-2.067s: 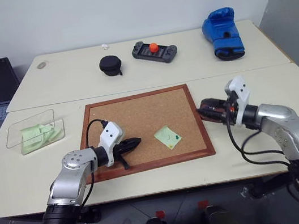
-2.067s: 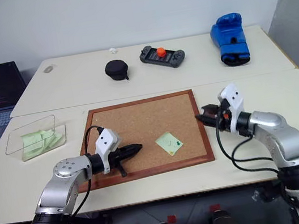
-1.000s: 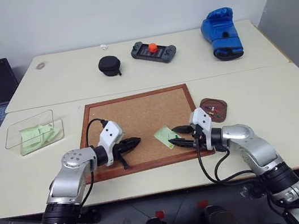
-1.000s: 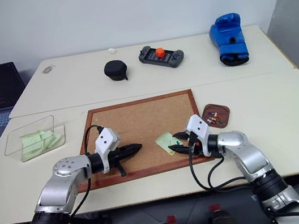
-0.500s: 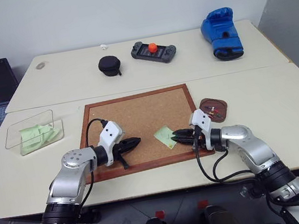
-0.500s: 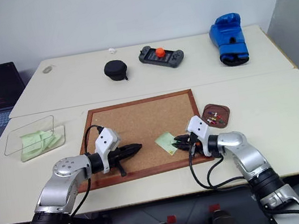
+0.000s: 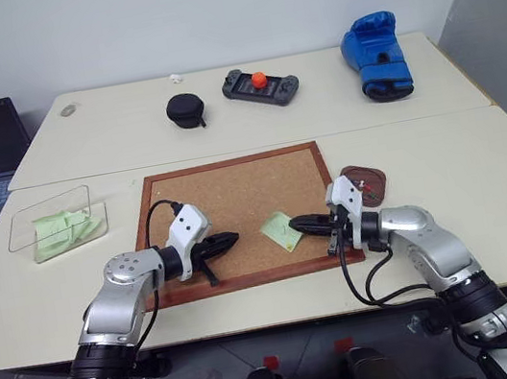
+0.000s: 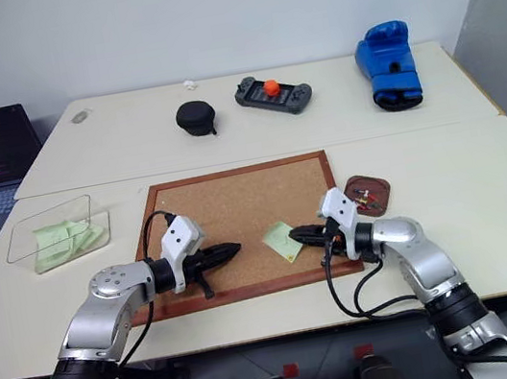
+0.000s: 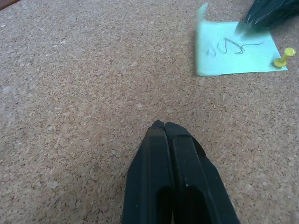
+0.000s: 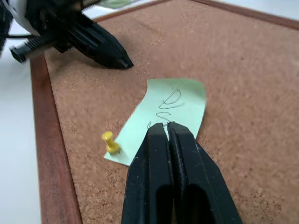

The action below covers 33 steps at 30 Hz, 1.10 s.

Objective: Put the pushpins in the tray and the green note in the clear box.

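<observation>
The bench (image 7: 487,189) carries a cork board (image 7: 235,197) near its front edge, long axis running left to right. The clear box (image 7: 50,223) stands well left of the board, holding crumpled green papers (image 7: 60,227). The tray (image 7: 367,181) sits just off the board's right edge; what lies in it is too small to make out.

The note (image 7: 281,231) lies on the board, right of centre, set diamond-wise, one edge curled up off the cork. A yellow pin (image 10: 110,142) stands in one corner, its head tilted; scribbled writing on the note is illegible.

The right gripper (image 7: 296,224) points left over the note, fingers closed on nothing visible; whether the tips touch the paper cannot be told. The left gripper (image 7: 233,239) points right over bare cork, apart from the note, fingers closed and empty.
</observation>
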Available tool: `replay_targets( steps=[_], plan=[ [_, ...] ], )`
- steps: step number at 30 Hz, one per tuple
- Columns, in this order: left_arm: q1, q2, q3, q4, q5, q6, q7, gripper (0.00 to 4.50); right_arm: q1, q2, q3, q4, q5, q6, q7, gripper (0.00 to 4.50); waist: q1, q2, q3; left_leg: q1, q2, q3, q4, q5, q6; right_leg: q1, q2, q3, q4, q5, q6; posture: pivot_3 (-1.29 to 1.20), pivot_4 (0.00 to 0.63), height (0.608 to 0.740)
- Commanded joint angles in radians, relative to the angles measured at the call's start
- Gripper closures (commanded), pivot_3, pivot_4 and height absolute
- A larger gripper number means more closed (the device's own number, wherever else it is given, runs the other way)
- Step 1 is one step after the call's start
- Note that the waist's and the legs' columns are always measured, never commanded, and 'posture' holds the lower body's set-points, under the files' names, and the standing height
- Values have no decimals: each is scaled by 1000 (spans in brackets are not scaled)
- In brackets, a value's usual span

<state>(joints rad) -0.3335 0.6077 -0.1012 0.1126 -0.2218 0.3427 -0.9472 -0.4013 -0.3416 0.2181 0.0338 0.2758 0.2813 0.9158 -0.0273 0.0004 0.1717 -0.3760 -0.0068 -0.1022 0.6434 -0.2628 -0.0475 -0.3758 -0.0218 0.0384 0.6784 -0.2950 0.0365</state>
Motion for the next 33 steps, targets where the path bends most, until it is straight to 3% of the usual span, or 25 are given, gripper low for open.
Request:
replay_targets(
  steps=[1,9,15,20,33],
  plan=[
    [18,0,-42,31,41,30,6,4500,-5,-2,-24,-86,42,28,2,4472,0,0,0,0,0,-1,0,0,0,1,0,0,0,0,0,0,150,740],
    [10,-8,-46,41,42,25,7,4500,-10,-30,-110,-125,50,73,-82,4472,1,0,0,0,0,0,0,0,0,0,0,0,0,0,0,0,150,740],
    [12,-8,-45,42,41,26,6,4500,-34,-156,-239,-56,-67,-8,-213,4472,2,0,0,0,-1,0,0,0,0,0,-1,0,-1,0,0,0,150,740],
    [7,-12,-47,50,42,23,6,4500,-53,-217,-247,53,-152,-72,-269,4472,1,0,0,1,-1,4,0,0,0,1,0,0,-1,0,1,0,150,740],
    [-5,-9,-51,64,46,12,-2,4500,-115,-171,-167,222,-246,-138,-299,4472,2,0,0,0,-1,6,0,0,0,1,0,0,-1,0,0,0,150,740]
  ],
)
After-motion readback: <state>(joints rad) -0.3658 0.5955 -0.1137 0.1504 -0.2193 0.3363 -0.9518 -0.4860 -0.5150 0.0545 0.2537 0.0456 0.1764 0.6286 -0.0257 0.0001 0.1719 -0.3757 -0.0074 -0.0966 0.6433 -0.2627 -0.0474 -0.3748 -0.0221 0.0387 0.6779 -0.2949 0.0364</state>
